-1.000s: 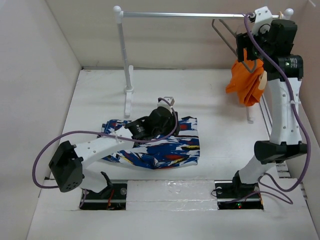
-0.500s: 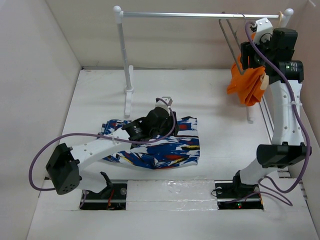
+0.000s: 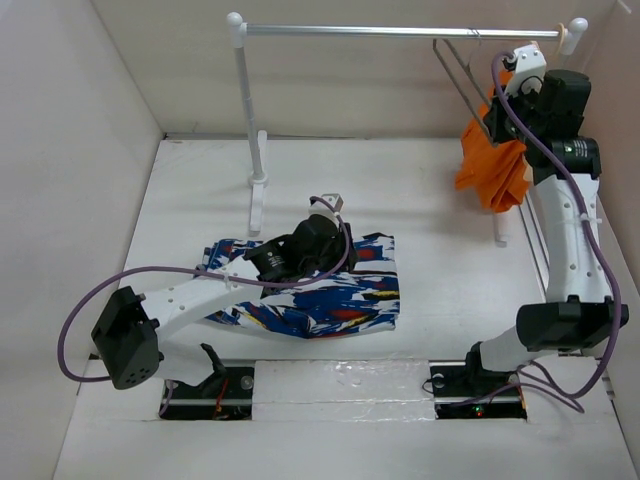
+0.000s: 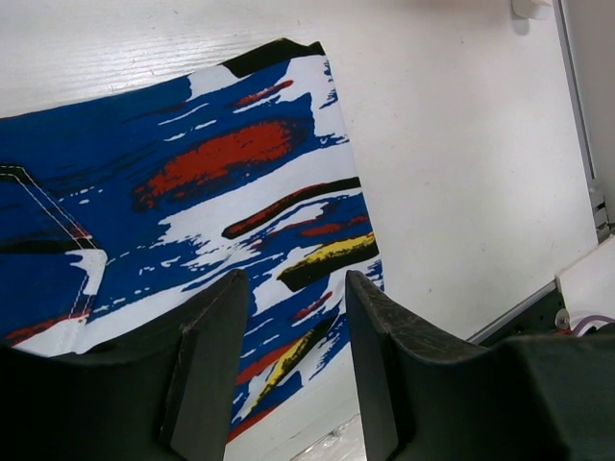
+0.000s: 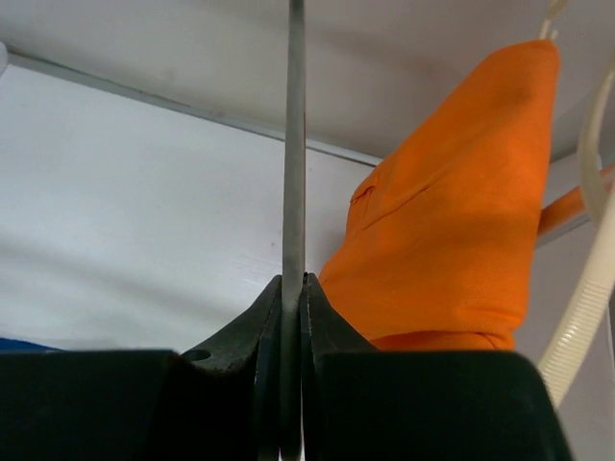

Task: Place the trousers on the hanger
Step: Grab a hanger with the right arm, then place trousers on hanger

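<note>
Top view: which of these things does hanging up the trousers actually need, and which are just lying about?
Part of the job:
- trousers, lying flat
- wire hanger, pinched in the right claw
- left claw, open over the trousers

Just there:
- orange garment, hanging at the right end
- clothes rail across the back

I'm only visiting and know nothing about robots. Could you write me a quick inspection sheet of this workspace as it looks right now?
Surface: white table, trousers lying on it.
Job's things: patterned trousers folded flat; grey wire hanger hanging on the rail.
Clutter: orange garment hanging beside the hanger.
Jaws: left jaws open over the trousers; right jaws shut on the hanger's wire.
Cables: purple cables looping off both arms.
Surroundings: plain white walls.
</note>
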